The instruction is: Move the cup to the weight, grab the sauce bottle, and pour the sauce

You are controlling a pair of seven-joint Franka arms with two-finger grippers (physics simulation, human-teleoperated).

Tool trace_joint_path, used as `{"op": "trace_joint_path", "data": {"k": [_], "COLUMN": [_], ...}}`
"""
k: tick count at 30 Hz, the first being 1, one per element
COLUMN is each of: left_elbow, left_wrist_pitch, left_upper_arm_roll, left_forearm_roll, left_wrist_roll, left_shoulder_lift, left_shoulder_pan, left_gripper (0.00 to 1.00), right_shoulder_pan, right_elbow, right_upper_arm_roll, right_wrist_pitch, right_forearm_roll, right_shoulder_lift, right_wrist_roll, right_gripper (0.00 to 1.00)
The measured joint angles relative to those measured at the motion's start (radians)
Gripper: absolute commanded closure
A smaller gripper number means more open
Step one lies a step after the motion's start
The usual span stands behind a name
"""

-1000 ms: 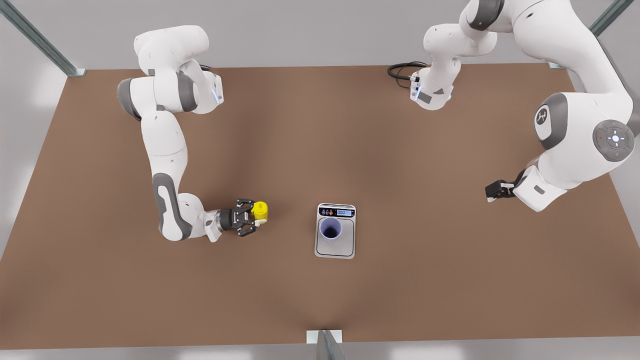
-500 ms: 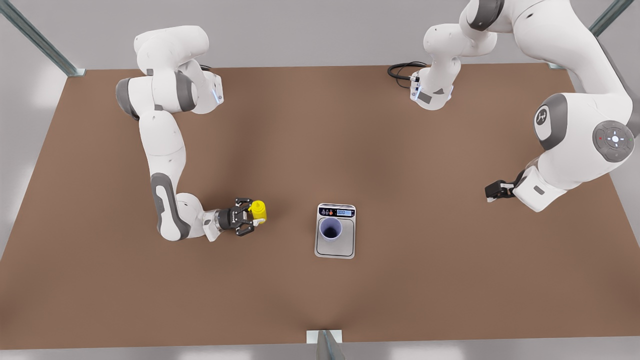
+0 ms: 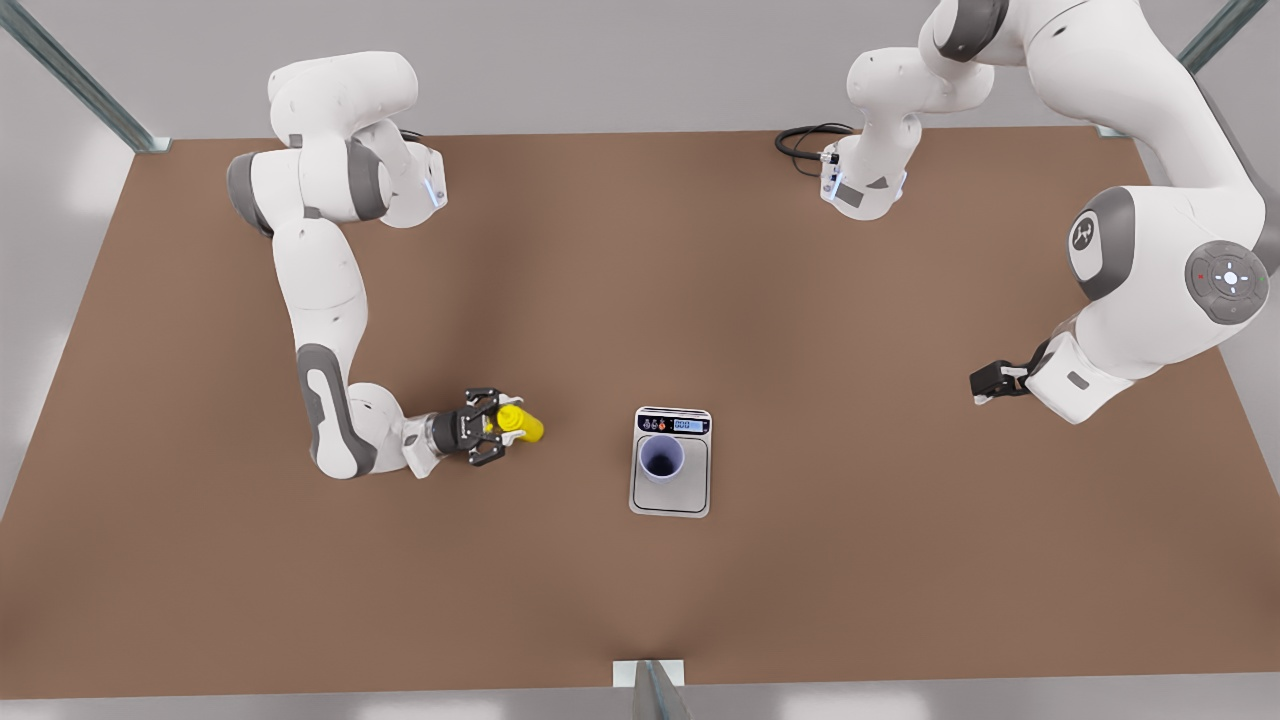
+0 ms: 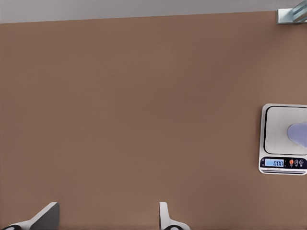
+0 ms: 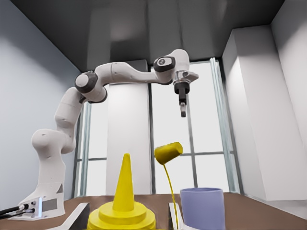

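Between the fingers (image 5: pixel 79 214) of the right gripper (image 3: pixel 497 428) sits the sauce bottle (image 3: pixel 524 423), with the fingers open on both sides of its yellow body. In the right wrist view its ribbed shoulder and pointed nozzle (image 5: pixel 124 184) rise between the two fingers, and the small tethered tip cap (image 5: pixel 168 152) hangs off to one side on a thin yellow strand. From the front view the bottle leans with its top toward the front view's left, away from the weight (image 3: pixel 670 493). This gripper works low over the brown table (image 3: pixel 800 320) at the front view's left, its arm reaching in from the far left corner.

Just beyond the bottle in the right wrist view stands the cup (image 5: pixel 202 208), upright and pale lavender. In the front view the cup (image 3: pixel 661 458) rests on the plate of the weight, close to the black display strip (image 3: pixel 673 424); bottle and cup are apart, with bare table between them.

Over at the front view's right, the left gripper (image 3: pixel 983 383) waits above the table, well apart from the weight. Its fingers (image 4: pixel 47 216) are spread with nothing between them, and the weight (image 4: pixel 278 125) with the cup's edge (image 4: pixel 300 134) lies off to the side of them.
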Motion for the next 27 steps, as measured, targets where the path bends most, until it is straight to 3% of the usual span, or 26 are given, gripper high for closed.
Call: {"op": "trace_joint_path", "data": {"k": [6,7,20,27], "left_elbow": [0.0,0.0,0.0,0.0], "left_wrist_pitch": [0.0,0.0,0.0,0.0], "left_upper_arm_roll": [0.0,0.0,0.0,0.0], "left_forearm_roll": [0.0,0.0,0.0,0.0], "left_wrist_roll": [0.001,0.001,0.001,0.001], "left_shoulder_lift": [0.0,0.0,0.0,0.0], "left_shoulder_pan": [0.0,0.0,0.0,0.0], "left_gripper": [0.0,0.0,0.0,0.0], "right_shoulder_pan": [-0.001,-0.001,-0.005,-0.071], "right_elbow": [-0.003,-0.003,-0.058,-0.067], "right_upper_arm_roll": [0.001,0.001,-0.008,-0.014], "right_wrist_pitch": [-0.002,-0.002,0.005,0.007], "right_forearm_roll": [0.009,0.009,0.015,-0.088], "right_shoulder_lift": [-0.002,-0.002,-0.038,-0.065], "right_wrist_roll": [0.003,0.005,0.034,0.06], "right_gripper": [0.11,0.0,0.0,0.0]}}
